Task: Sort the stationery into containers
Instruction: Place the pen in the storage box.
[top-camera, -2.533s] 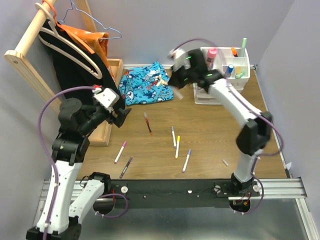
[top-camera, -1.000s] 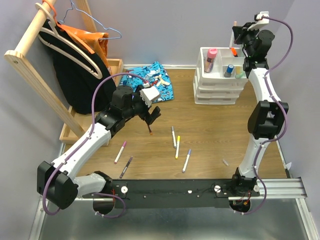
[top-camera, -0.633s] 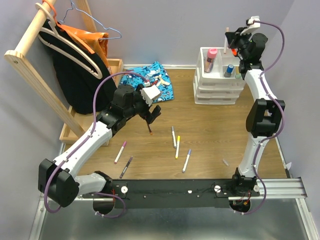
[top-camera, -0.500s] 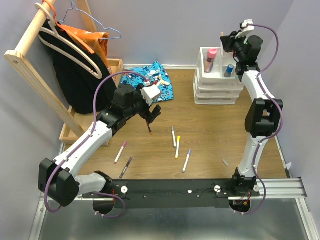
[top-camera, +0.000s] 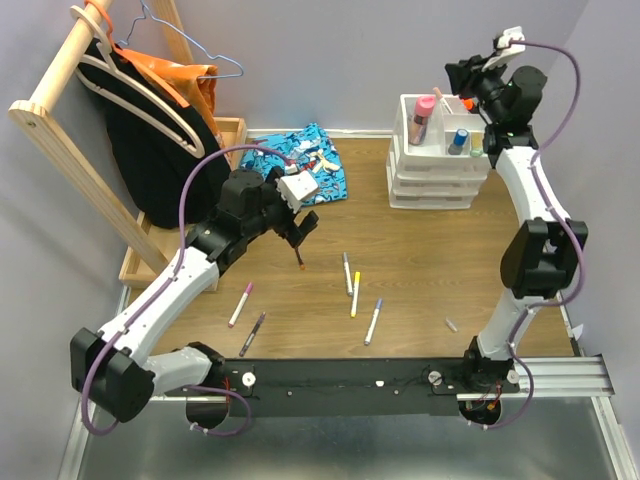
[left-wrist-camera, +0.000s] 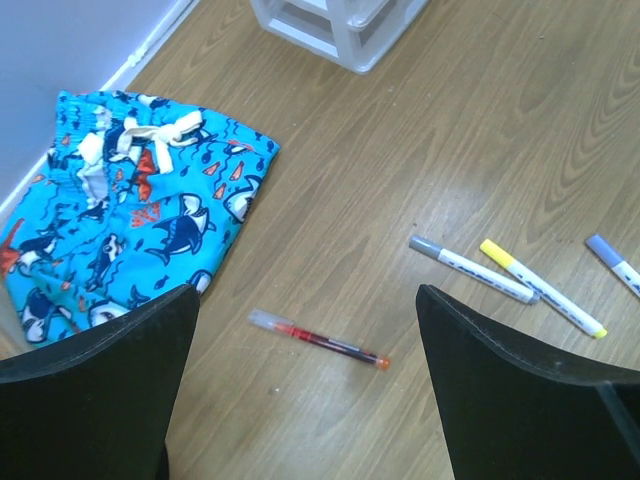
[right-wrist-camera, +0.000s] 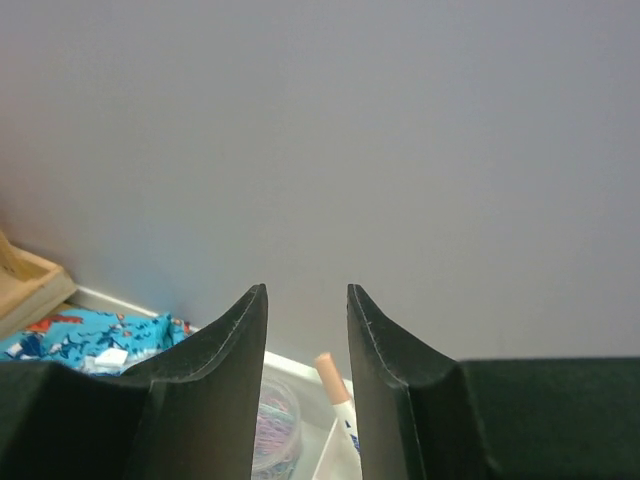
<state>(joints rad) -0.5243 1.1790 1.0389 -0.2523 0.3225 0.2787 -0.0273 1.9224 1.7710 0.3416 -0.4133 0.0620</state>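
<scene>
A red pen (top-camera: 298, 250) (left-wrist-camera: 320, 340) lies on the wooden table. My left gripper (top-camera: 300, 232) (left-wrist-camera: 305, 300) hangs above it, open wide, with the pen showing between the fingers. Several more pens lie nearby: grey-capped (top-camera: 347, 272) (left-wrist-camera: 470, 268), yellow (top-camera: 355, 294) (left-wrist-camera: 540, 285), purple-capped (top-camera: 373, 321), pink (top-camera: 241, 303) and dark (top-camera: 252, 333). The white organiser (top-camera: 432, 185) (right-wrist-camera: 300, 362) holds a pink glitter tube (top-camera: 423, 117) and a blue jar (top-camera: 459, 140). My right gripper (top-camera: 455, 75) (right-wrist-camera: 307, 290) is above its back, open and empty. A peach-capped marker (top-camera: 443, 100) (right-wrist-camera: 335, 385) stands in a compartment below it.
A blue patterned cloth (top-camera: 290, 170) (left-wrist-camera: 120, 230) lies at the back by the wall. A wooden tray (top-camera: 232, 130) and a clothes rack with hangers (top-camera: 110, 70) stand at the left. A small bit (top-camera: 451, 325) lies near the right arm's base.
My right gripper has opened and let go of the peach-capped marker, which now stands in the organiser. The left arm has moved across and down over the red pen.
</scene>
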